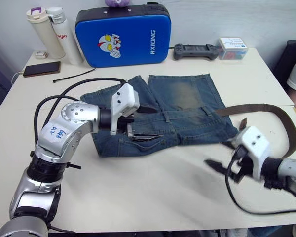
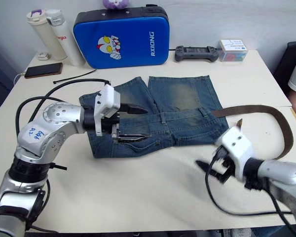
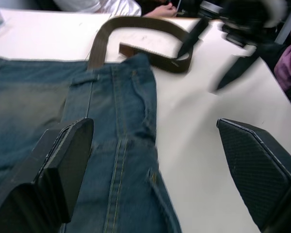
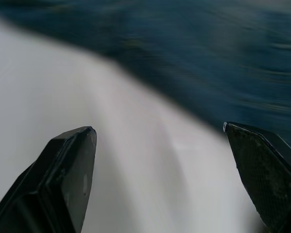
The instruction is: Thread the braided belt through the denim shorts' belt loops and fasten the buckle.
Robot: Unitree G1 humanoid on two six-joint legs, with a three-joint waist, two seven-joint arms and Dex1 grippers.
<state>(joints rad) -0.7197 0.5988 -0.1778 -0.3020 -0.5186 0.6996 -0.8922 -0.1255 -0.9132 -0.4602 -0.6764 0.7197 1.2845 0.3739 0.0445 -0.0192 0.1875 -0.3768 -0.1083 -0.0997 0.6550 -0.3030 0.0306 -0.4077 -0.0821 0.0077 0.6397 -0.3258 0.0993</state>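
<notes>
- The faded blue denim shorts point(image 1: 177, 116) with a pale yellowish worn patch are lying flat on the white table point(image 1: 138, 187), their waistband facing the robot.
- The long dark-brown braided belt point(image 1: 266, 109) is running out from the waistband at the shorts' right side, looping across the table and curling back beside the shorts; its end is too small to make out.
- The left gripper point(image 2: 133, 122) is hovering over the left half of the waistband, its two black fingers point(image 3: 63, 165) spread wide and grasping nothing.
- The right gripper point(image 1: 218, 167) is sitting over bare table just beside the shorts' right corner, near the belt loop, its fingers point(image 4: 70, 170) also released and empty.
- A blue hard case point(image 1: 122, 35), two white bottles point(image 1: 54, 32), a dark phone point(image 1: 41, 68) and a grey controller point(image 1: 197, 51) are standing along the far edge, well apart from the shorts.
</notes>
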